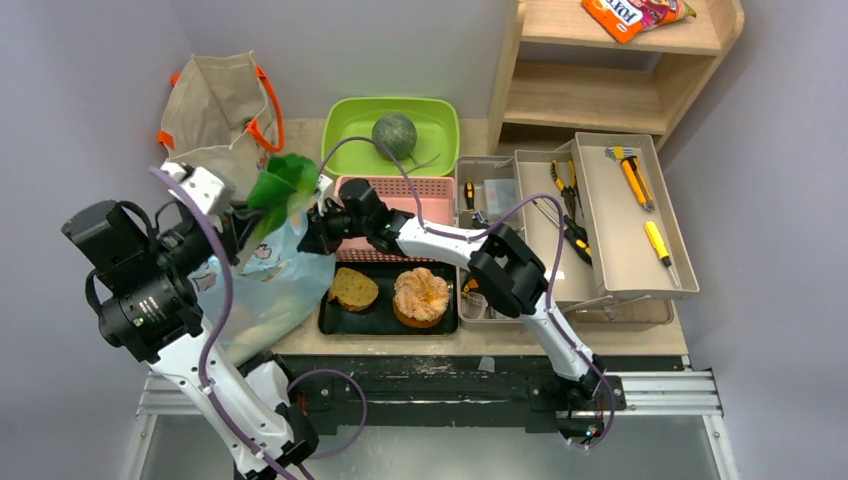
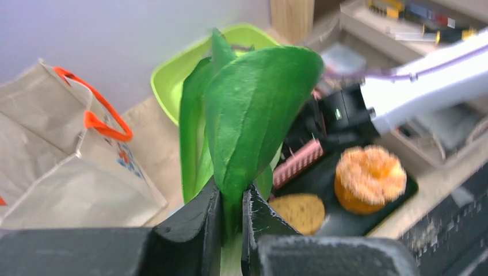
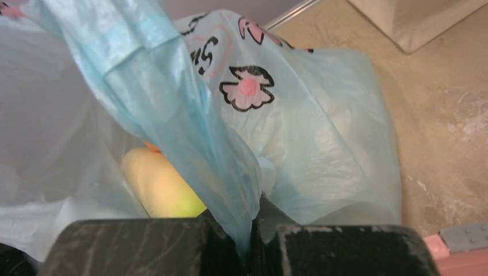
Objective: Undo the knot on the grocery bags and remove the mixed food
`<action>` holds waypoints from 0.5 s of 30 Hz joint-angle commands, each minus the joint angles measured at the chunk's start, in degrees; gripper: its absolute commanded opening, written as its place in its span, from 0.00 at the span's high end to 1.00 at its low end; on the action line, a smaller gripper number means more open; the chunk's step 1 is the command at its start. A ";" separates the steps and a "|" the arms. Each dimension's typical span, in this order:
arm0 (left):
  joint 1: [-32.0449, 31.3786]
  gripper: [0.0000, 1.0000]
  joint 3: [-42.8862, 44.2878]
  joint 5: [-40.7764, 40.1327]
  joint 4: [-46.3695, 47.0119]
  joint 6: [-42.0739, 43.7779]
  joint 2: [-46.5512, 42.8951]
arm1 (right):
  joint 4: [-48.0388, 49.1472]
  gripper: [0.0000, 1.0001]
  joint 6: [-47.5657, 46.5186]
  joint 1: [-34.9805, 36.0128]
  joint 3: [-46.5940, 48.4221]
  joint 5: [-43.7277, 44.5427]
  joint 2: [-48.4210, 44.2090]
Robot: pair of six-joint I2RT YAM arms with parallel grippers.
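Note:
The thin light-blue bag (image 1: 268,275) with pink print slumps at the table's left front, its mouth lifted. My right gripper (image 1: 312,232) is shut on a strip of its plastic (image 3: 190,138); a yellowish fruit (image 3: 158,184) shows inside. No knot is visible. My left gripper (image 1: 243,222) is shut on the stem of the leafy greens (image 2: 247,115), held above the bag with the leaves pointing away from me. The beige tote (image 1: 215,115) with orange handles stands at the back left. A green melon (image 1: 394,134) lies in the lime bin (image 1: 350,120). An orange-topped pastry (image 1: 421,296) sits on the black tray (image 1: 335,318).
A brown bread slice (image 1: 354,289) shares the black tray. A pink basket (image 1: 432,205) sits behind it under my right arm. Grey tool trays (image 1: 612,225) with pliers and screwdrivers lie to the right. A wooden shelf (image 1: 610,90) holds an orange snack packet (image 1: 630,14).

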 commanded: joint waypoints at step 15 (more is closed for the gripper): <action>-16.72 1.00 3.67 -15.54 63.26 -46.70 21.50 | 14.20 1.00 -27.11 3.87 -15.13 7.44 -13.74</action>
